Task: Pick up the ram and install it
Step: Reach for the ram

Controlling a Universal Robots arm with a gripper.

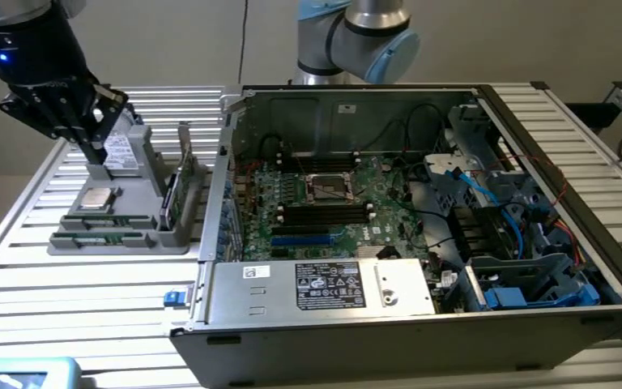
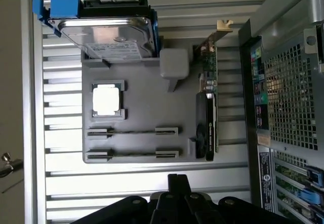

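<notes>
The surface (image 1: 74, 300) is a bench of parallel aluminium slats carrying a fixture and an open computer chassis.

At the exterior view's left, the black end effector (image 1: 93, 152) hangs over the rear of the grey fixture tray (image 1: 138, 212), close to the hard drive (image 1: 122, 150). Its fingers are clenched together and grasp nothing. In the wrist view the closed fingertips (image 2: 178, 181) point towards the tray edge nearest the ram holders.

The tray carries these parts:
- The hard drive, in a blue-tabbed carrier, on the end of the tray farthest from the fingertips.
- A processor (image 2: 107, 101) with a silver lid, seated in a square pocket.
- The ram (image 2: 132, 131), standing on edge between two slotted grey holders. A second stick (image 2: 132, 154) sits parallel just beside it, in its own pair of holders. Neither stick touches the end effector.
- A larger green card (image 2: 211, 67), upright along the tray side that faces the chassis.

To the right of the tray lies the chassis (image 1: 289, 324), side panel off. Its green motherboard (image 1: 322, 203) is exposed, with long black slots on either side of the central socket. A labelled silver power supply (image 1: 322, 284) sits along the front wall. Blue cables (image 1: 484, 186) and drive cages occupy the exterior view's right end.
</notes>
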